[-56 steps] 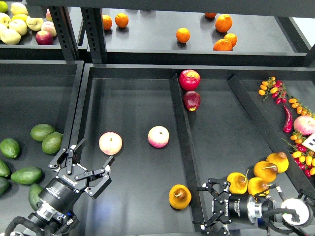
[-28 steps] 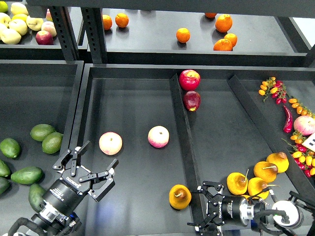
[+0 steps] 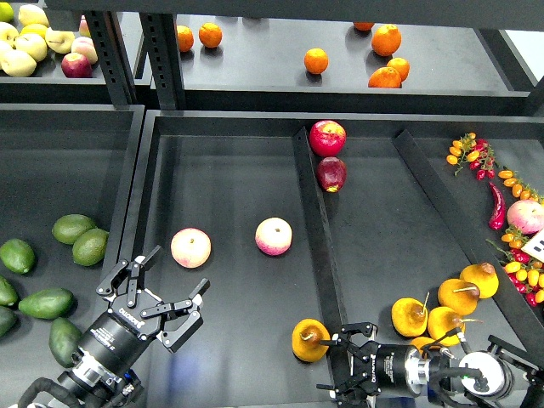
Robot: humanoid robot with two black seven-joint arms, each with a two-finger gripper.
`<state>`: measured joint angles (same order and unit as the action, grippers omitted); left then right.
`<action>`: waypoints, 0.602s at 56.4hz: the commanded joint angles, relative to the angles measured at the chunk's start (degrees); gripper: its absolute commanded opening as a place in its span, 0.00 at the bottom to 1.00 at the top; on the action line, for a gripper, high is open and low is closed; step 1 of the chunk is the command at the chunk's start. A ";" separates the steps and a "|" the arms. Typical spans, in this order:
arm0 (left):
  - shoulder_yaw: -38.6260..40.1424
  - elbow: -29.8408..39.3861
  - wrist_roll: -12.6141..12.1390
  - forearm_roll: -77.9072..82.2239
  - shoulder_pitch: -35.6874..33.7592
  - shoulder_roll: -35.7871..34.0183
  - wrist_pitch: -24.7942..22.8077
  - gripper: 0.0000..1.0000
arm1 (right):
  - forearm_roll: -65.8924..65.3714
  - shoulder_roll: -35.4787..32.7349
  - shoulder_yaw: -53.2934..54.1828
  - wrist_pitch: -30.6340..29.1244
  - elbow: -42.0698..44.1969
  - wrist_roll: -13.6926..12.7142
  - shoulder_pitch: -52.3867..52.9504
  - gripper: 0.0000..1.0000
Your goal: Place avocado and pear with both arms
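The pear (image 3: 308, 340), squat and orange-yellow with a short brown stem, lies at the front of the middle tray, just left of the divider. My right gripper (image 3: 334, 363) is open right beside it, reaching across the divider from the right, its upper finger close to the pear's right side. Several avocados lie in the left tray. The darkest elongated avocado (image 3: 62, 339) lies just left of my left arm, and another long one (image 3: 46, 303) is above it. My left gripper (image 3: 164, 285) is open and empty over the middle tray's left edge.
Two pink-yellow peaches (image 3: 190, 247) (image 3: 274, 235) lie mid-tray. Several long-stemmed pears (image 3: 444, 310) sit in the right tray, two red apples (image 3: 328, 138) by the divider (image 3: 314, 221). Lighter avocados (image 3: 81, 238) lie far left. Oranges sit on the back shelf, peppers at the right.
My right gripper has moved left along the front, from by the right-tray pears to right beside the squat pear. My left gripper has shifted slightly right and down, still open.
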<state>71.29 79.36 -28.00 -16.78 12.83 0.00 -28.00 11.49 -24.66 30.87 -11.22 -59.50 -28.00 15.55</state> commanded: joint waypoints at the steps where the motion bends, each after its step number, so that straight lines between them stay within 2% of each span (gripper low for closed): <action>1: -0.10 0.00 0.00 -0.01 0.00 0.00 0.00 0.99 | -0.06 0.84 2.52 0.50 0.00 0.00 -1.57 0.38; 20: -0.45 0.00 0.00 0.52 0.00 0.00 0.00 0.99 | -0.06 1.45 4.98 0.68 -0.18 0.00 -2.54 0.17; 34: -0.54 0.00 0.00 0.61 0.09 0.00 0.00 0.99 | 0.20 1.45 5.07 0.50 -0.44 0.00 -2.81 0.10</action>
<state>70.75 79.36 -28.00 -16.24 12.91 0.00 -28.00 11.57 -23.20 35.92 -10.55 -59.80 -28.00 12.94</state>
